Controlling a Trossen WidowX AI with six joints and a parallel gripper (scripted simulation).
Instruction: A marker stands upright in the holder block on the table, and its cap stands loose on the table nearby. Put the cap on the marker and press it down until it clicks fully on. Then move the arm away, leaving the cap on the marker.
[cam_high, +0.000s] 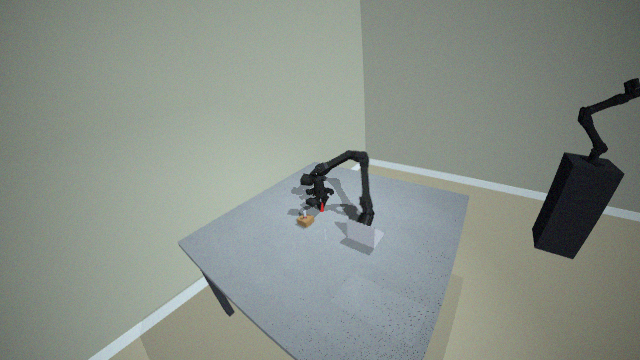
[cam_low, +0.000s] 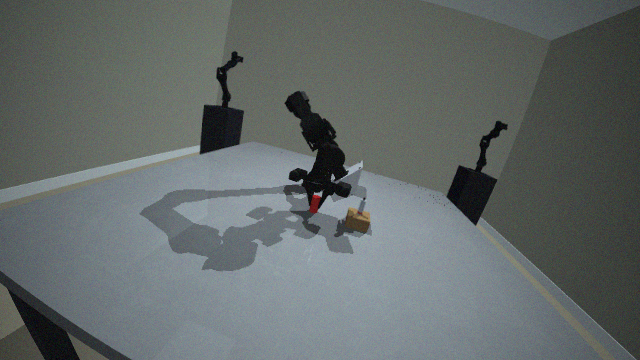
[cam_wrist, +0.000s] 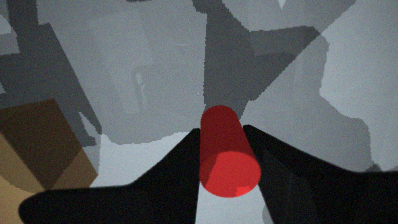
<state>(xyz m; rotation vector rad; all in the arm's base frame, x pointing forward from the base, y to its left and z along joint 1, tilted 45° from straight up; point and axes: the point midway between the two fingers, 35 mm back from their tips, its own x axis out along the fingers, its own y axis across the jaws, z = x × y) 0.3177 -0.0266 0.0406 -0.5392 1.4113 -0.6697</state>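
Observation:
The red cap (cam_high: 322, 207) (cam_low: 315, 204) (cam_wrist: 230, 174) stands upright on the table (cam_high: 280, 265) (cam_low: 280, 300). My gripper (cam_high: 321, 204) (cam_low: 315, 200) (cam_wrist: 221, 133) reaches down around it, and in the wrist view the two fingers touch it on opposite sides, so it is shut on the cap. The orange-brown holder block (cam_high: 305, 221) (cam_low: 358, 221) (cam_wrist: 37, 137) is beside the cap, at the left edge of the wrist view. The grey marker (cam_high: 304, 214) (cam_low: 361, 206) stands upright in the block, bare tip up. The marker is not seen in the wrist view.
A pale angled panel (cam_high: 361, 234) (cam_low: 352, 172) stands by the arm's base. The arm's shadow falls over the table around the cap and block. Other dark arms on black pedestals (cam_high: 577, 205) (cam_low: 221, 127) (cam_low: 471, 194) stand away from the table.

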